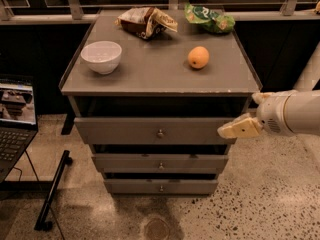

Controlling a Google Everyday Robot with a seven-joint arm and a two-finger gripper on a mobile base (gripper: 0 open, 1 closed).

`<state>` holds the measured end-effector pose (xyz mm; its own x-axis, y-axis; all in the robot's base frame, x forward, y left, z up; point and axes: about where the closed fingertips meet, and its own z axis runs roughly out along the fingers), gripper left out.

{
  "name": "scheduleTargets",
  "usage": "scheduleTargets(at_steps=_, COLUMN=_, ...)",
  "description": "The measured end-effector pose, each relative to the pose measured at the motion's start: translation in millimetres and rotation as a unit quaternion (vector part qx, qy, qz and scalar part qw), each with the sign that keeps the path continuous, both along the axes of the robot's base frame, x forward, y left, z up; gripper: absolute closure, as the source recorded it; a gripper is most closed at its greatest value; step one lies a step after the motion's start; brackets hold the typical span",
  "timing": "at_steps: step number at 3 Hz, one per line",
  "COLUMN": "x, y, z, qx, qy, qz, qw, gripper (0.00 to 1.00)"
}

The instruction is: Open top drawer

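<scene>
The top drawer (125, 130) is the widest and tallest grey front of three, just under the cabinet top, with a small round metal knob (160, 133) at its centre. It stands slightly out from the cabinet, with a dark gap above it. My gripper (235, 128), cream-coloured on a white arm, comes in from the right and sits in front of the top drawer's right end, well to the right of the knob. It holds nothing that I can see.
Two narrower grey drawers (160, 163) (160, 186) sit below. On the cabinet top (150, 74) are a white bowl (101, 56), an orange (198, 57), a brown snack bag (145, 21) and a green bag (209, 18). A laptop (15, 119) stands at left, and a black stand leg (52, 191) lies on the speckled floor.
</scene>
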<state>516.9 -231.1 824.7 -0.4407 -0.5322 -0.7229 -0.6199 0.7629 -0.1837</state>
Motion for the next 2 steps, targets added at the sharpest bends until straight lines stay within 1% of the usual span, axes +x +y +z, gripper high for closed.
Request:
scheduleTargets(at_steps=1, x=-3.4, y=1.8, z=-0.7, qx=-0.001, qy=0.005, qz=0.004, qw=1.0000, gripper=0.41)
scheduleTargets(at_steps=2, x=-3.4, y=1.8, z=-0.6, qx=-0.001, qy=0.005, qz=0.004, qw=1.0000, gripper=0.64)
